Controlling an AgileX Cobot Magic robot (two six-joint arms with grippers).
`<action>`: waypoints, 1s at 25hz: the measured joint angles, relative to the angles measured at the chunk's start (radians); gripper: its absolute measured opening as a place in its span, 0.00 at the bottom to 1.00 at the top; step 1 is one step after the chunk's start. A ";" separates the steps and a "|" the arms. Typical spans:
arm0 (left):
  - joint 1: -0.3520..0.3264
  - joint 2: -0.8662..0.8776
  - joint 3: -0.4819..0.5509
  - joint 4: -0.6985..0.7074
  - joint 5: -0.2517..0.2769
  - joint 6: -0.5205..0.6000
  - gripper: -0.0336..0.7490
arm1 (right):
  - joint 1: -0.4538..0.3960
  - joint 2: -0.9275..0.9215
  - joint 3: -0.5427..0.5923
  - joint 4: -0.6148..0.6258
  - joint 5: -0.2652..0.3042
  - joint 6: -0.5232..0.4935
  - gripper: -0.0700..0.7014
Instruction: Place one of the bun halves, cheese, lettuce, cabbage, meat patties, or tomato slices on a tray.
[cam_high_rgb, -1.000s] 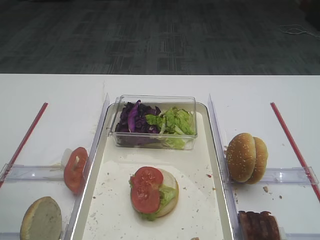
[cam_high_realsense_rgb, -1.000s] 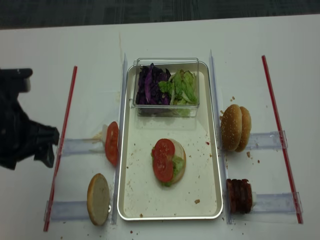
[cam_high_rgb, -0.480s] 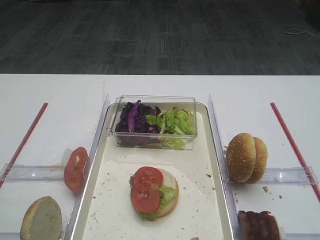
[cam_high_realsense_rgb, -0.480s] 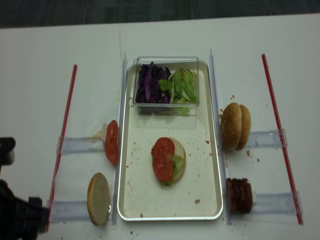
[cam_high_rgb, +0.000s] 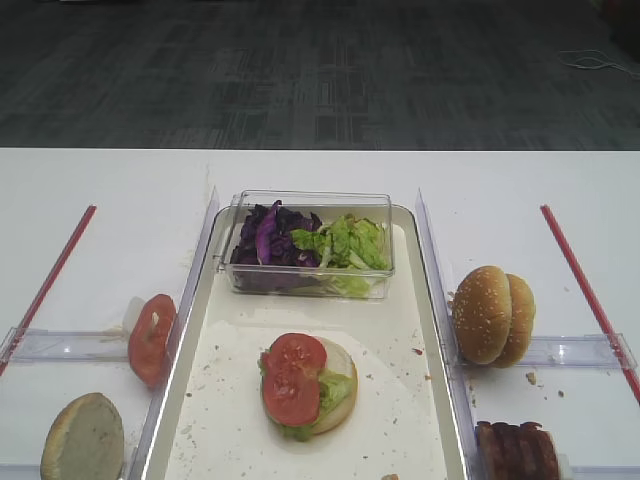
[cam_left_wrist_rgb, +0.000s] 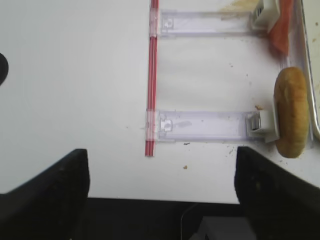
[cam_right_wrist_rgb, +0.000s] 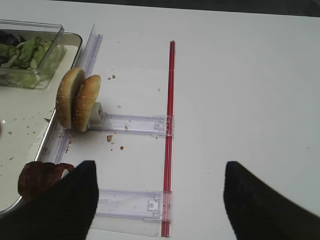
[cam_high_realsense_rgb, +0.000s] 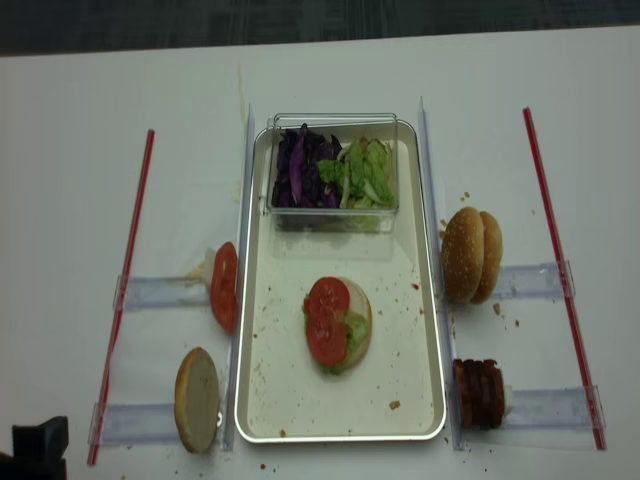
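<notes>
so the left gripper (cam_left_wrist_rgb: 162, 192), jaws wide and empty, has the cut bun half (cam_left_wrist_rgb: 291, 112) on edge at its two o'clock, outside the tray (cam_high_realsense_rgb: 262, 375); right gripper (cam_right_wrist_rgb: 160, 192) likewise open.

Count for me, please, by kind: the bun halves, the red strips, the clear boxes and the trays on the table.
bun halves: 4
red strips: 2
clear box: 1
tray: 1
Total: 8
</notes>
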 joint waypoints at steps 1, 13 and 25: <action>0.000 -0.030 0.001 0.000 -0.002 0.004 0.78 | 0.000 0.000 0.000 0.000 0.000 0.000 0.81; 0.000 -0.254 0.001 0.000 -0.002 0.025 0.77 | 0.000 0.000 0.000 0.000 0.000 0.000 0.81; 0.000 -0.328 0.001 -0.012 0.002 0.039 0.76 | 0.000 0.000 0.000 0.000 0.000 -0.002 0.81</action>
